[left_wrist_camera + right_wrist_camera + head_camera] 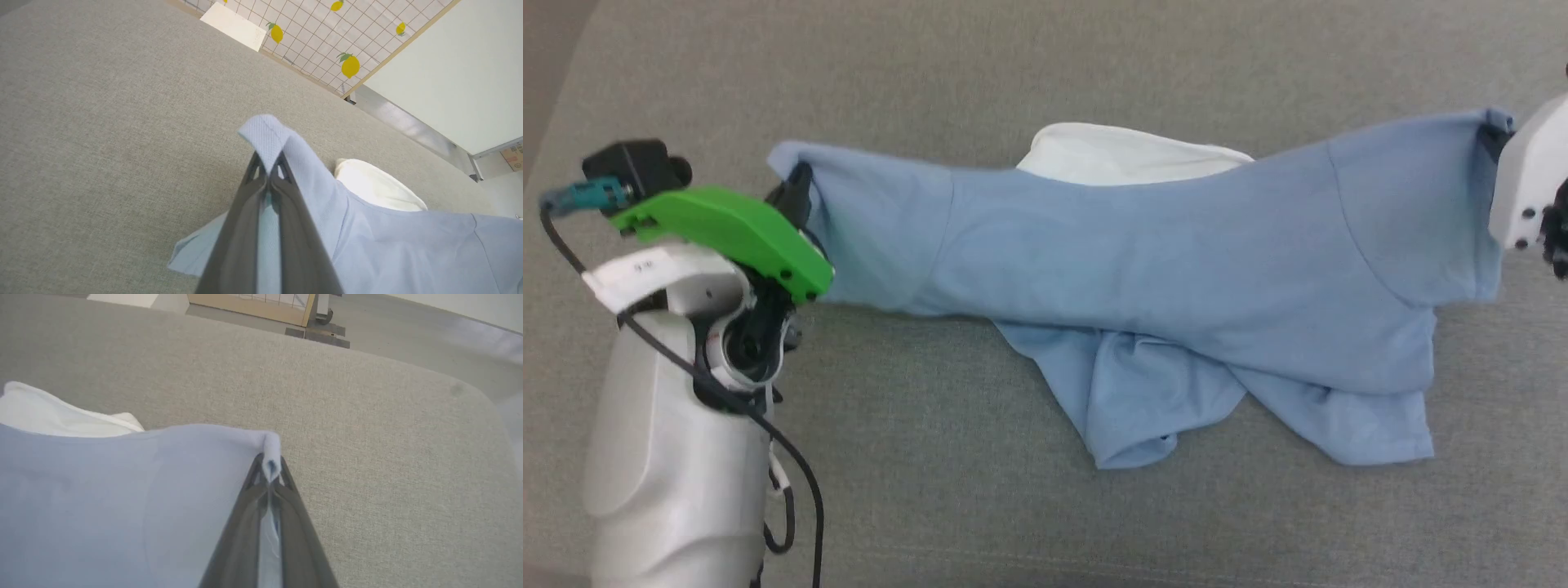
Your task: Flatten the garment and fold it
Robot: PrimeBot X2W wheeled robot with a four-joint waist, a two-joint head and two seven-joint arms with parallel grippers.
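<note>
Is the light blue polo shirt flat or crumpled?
Partly crumpled. The light blue soft polo shirt is stretched between the left gripper and the right gripper; its lower part lies bunched.

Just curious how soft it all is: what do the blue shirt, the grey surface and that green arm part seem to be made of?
The garment: soft matte knit, with a fine textured weave showing in the left wrist view; perhaps cotton. The grey surface: matte woven cloth, threads visible. The green cover: hard smooth plastic, it seems, with crisp moulded edges.

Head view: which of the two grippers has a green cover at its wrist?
The left gripper, shut on the garment at that view's left; the right gripper has a white one.
</note>
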